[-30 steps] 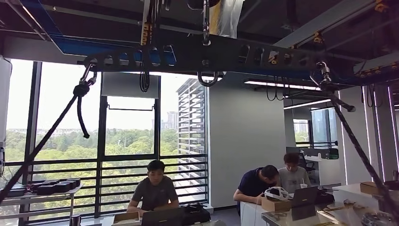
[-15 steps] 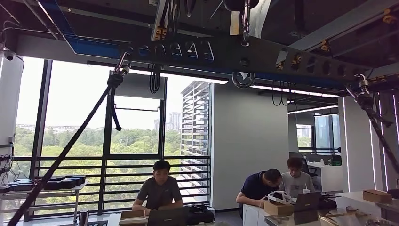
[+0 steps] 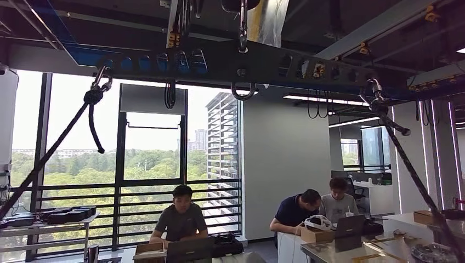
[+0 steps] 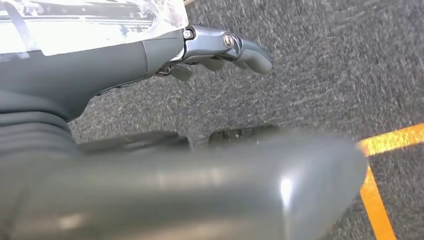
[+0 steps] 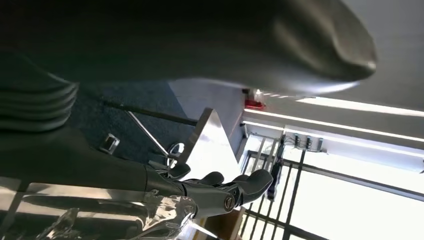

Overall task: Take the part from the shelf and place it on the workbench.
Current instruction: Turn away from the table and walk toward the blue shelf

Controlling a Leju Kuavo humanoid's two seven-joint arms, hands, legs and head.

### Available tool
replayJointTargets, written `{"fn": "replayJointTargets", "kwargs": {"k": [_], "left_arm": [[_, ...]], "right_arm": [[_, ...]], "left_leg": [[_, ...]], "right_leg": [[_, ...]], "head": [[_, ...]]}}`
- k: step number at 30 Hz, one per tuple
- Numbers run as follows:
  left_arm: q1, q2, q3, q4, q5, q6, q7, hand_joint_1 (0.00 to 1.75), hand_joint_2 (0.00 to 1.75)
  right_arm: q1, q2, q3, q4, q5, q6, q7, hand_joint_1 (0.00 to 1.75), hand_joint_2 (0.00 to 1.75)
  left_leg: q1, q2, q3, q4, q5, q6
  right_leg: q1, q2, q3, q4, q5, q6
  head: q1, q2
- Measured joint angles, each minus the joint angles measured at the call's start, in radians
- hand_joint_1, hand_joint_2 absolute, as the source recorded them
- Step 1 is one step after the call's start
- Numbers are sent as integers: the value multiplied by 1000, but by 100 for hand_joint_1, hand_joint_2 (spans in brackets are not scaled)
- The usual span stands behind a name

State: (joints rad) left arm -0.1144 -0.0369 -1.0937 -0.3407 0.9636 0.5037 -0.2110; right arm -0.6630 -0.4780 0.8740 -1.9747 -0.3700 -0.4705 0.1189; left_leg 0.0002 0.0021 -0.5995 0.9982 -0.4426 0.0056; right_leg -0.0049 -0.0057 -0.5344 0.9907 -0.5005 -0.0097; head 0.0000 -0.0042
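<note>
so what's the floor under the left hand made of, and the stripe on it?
Floor: looks like dark grey carpet, matte, with a speckled fibrous texture; motion blur leaves it open. Stripe: orange-yellow, flat, crisp-edged, probably tape or paint. Left hand hangs above it, its fingers smooth grey, likely plastic or metal.

— What do the hands look like up close?
— The left hand (image 4: 210, 52) has smooth grey plastic casing and shiny metal finger links; a crinkled, glossy clear film (image 4: 90, 22) lies against it. The right hand (image 5: 215, 190) looks the same, with glossy film (image 5: 125, 220) beside it.
— And the floor?
— Rough, matt grey carpet (image 4: 320, 65) with a smooth orange line (image 4: 385, 145).
— Overhead?
— A dark matt metal beam (image 3: 247, 63).
</note>
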Motion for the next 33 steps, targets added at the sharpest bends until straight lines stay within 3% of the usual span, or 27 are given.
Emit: {"fn": "replayJointTargets", "kwargs": {"k": [2,6,14,22,33], "left_arm": [[3,0,-3,0,12,17,1,0,175],[11,-4,-6,0,39,55,12,0,175],[21,-6,-13,-8,78,112,62,0,175],[44,-5,38,-16,-42,46,84,0,175],[88,1,192,-21,-238,-69,108,0,175]], "right_arm": [[39,1,1,17,-9,-1,18,0,175],[144,8,2,71,-42,-7,27,0,175],[356,73,3,285,-52,-7,60,0,175],[457,127,-52,492,6,45,45,0,175],[537,188,-181,714,84,135,11,0,175]], "left_leg": [[1,0,4,-5,10,5],[5,-2,7,-8,25,-8],[5,-2,6,-8,19,-16],[1,-2,5,-8,15,-11],[0,-2,6,-8,14,-9]], "right_leg": [[1,-1,3,1,1,-5],[5,-3,5,3,1,-8],[5,-5,6,2,-6,-8],[1,-4,6,0,-8,-5],[0,-4,7,0,-9,-4]], "head": [[4,0],[7,0],[5,0],[3,0],[3,0]]}}
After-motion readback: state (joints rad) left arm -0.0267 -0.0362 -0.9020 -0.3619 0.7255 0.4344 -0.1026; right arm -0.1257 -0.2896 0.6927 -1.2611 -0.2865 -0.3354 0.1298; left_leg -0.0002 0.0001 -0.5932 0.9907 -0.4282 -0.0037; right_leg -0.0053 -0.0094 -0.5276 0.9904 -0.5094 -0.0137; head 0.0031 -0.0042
